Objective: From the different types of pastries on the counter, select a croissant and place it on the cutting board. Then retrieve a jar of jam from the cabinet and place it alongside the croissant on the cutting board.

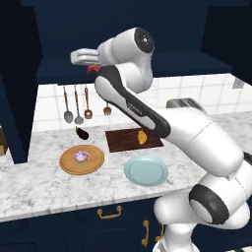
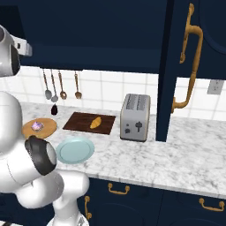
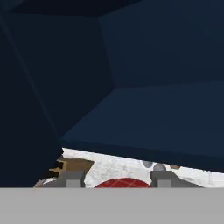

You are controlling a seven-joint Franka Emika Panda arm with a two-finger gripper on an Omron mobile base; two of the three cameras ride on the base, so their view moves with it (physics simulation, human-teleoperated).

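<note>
The golden croissant (image 1: 142, 136) (image 2: 95, 122) lies on the right part of the dark brown cutting board (image 1: 120, 141) (image 2: 79, 121). My arm reaches up to the navy cabinet (image 1: 74, 29), and my gripper (image 1: 91, 69) (image 3: 118, 180) hangs in front of its lower shelf (image 3: 153, 113). Between the fingertips (image 3: 74, 178) sits the red jar of jam (image 3: 122, 183), held in the air well above the counter (image 1: 39, 182). The purple-pink frosted pastry (image 1: 81, 156) (image 2: 38, 126) rests on the round tan board (image 1: 93, 165) (image 2: 48, 129).
A pale blue plate (image 1: 145, 171) (image 2: 75, 149) lies in front of the cutting board. A dark eggplant (image 1: 82, 132) (image 2: 54, 109) sits by the wall under hanging utensils (image 1: 76, 106). A toaster (image 2: 135, 117) stands right of the board, beside a tall navy cabinet door (image 2: 194, 57).
</note>
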